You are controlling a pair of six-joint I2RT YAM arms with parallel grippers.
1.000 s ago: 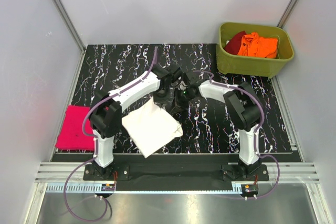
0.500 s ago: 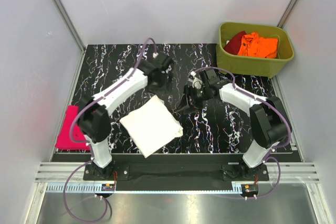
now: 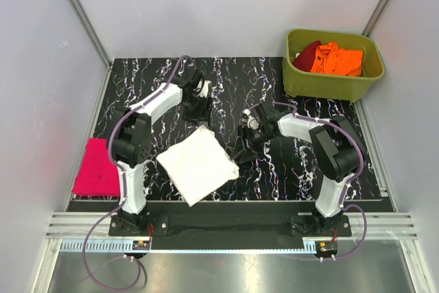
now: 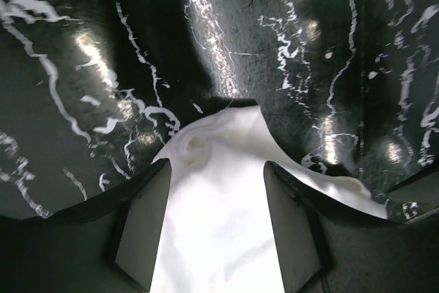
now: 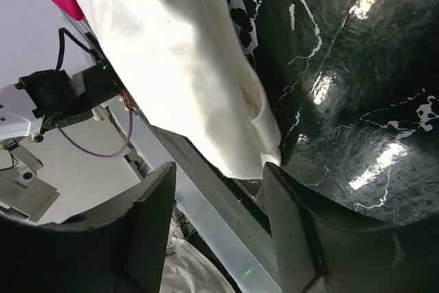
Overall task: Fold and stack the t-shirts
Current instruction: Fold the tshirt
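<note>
The left gripper is hanging with its two fingers spread wide apart, gripping nothing; the folded white cloth t-shirt is lying flat under the gap, and its puckered corner is poking out past the fingertips onto the glossy black marble-pattern table top. From overhead, that gripper is sitting right at the far corner of the white shirt. Over to the right gripper; its fingers are parted too, with nothing between them, and the white shirt's edge is running across just beyond them, one corner tip coming down close to the right-hand finger, though whether it is touching I cannot tell. Pulling out to the overhead view, the white shirt is lying as a rough square turned diamond-wise, near the front of the table between the two arms. The folded magenta-pink cloth t-shirt is resting at the table's left edge, well apart from it. The olive-green plastic tub is standing at the far right corner, holding a crumpled orange cloth t-shirt beside a dark red cloth t-shirt.
</note>
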